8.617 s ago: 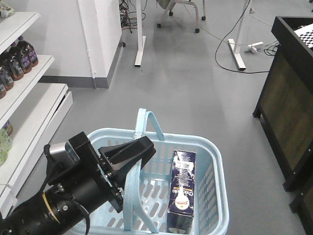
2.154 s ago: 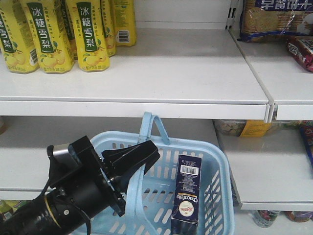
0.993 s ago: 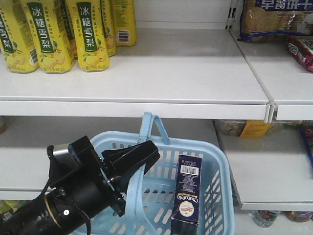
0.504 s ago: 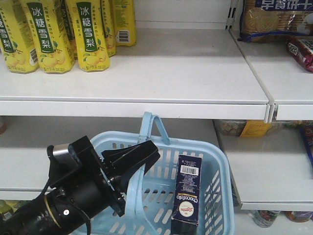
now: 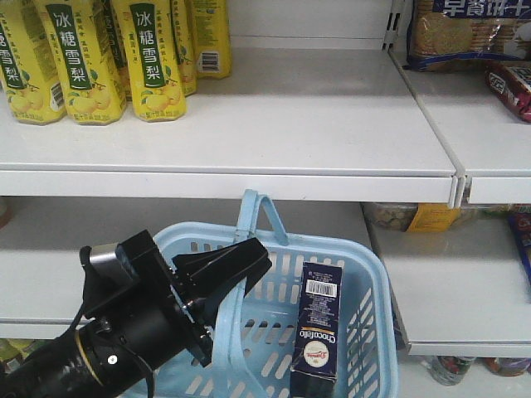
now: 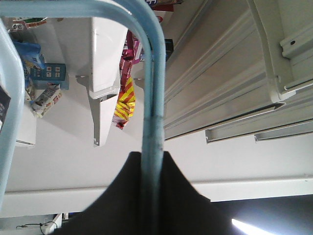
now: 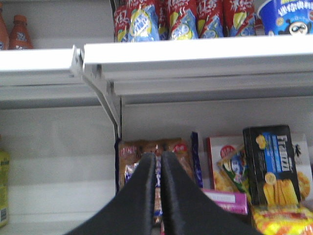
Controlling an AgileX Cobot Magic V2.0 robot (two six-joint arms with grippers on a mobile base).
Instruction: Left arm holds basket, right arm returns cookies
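Observation:
The light blue basket [image 5: 309, 240] hangs in front of the shelves in the front view. My left gripper [image 5: 247, 259] is shut on one of its hoop handles [image 5: 229, 332]. In the left wrist view that handle [image 6: 155, 73] runs straight up out of the gripper [image 6: 151, 155], pinched between the black fingers. The cookies [image 5: 319, 327], a dark navy box with a white barcode, stand upright inside the basket's right half. My right gripper [image 7: 157, 156] shows only in its own wrist view. It is shut with nothing between its fingers and faces shelved snacks.
A white shelf [image 5: 249, 182] juts out just above the basket, carrying yellow pear-drink bottles [image 5: 149, 58] at left and biscuit packs [image 5: 465, 29] at right. Ahead of the right gripper are brown snack packs [image 7: 171, 147], a black box [image 7: 269, 161] and a shelf board [image 7: 195, 56] overhead.
Several seconds ago the front view faced an open floor; it now faces the shelves. Over the last two seconds the basket, cookies and left gripper have not moved.

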